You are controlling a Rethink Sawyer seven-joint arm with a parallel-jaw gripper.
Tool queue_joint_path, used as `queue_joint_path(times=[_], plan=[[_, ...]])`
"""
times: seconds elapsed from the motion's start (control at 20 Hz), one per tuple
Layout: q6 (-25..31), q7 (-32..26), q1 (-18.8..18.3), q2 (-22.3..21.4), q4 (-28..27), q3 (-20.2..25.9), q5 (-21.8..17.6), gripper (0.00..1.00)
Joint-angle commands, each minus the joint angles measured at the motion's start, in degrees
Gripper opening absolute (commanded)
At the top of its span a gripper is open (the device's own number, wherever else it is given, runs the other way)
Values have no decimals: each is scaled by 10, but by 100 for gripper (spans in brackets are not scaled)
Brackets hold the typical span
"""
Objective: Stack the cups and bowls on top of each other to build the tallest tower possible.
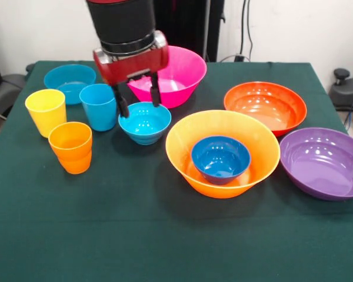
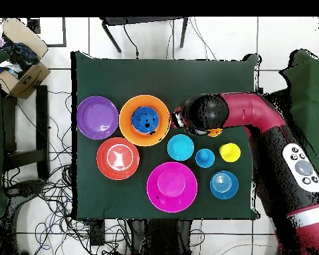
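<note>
My gripper is open, its two dark fingers hanging high above the table, nearer the front camera than the small teal bowl; it holds nothing. The small dark blue bowl sits inside the large orange bowl. The light blue cup, yellow cup and orange cup stand left of the teal bowl. The large pink bowl is behind the gripper. In the overhead view the arm hides most of the orange cup; the teal bowl shows.
The red-orange bowl and the purple bowl lie right of the large orange bowl. The shallow light blue bowl sits at the far left. All rest on a green cloth. A cardboard box stands beside the table.
</note>
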Motion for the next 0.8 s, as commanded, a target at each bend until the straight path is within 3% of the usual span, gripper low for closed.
queue_joint_path(times=[0.05, 0.4, 0.8], plan=[[21, -198, -13, -5, 92, 24, -46, 100], [7, -168, -43, -46, 168, 41, -43, 100], [24, -168, -52, -50, 192, 56, -47, 100]])
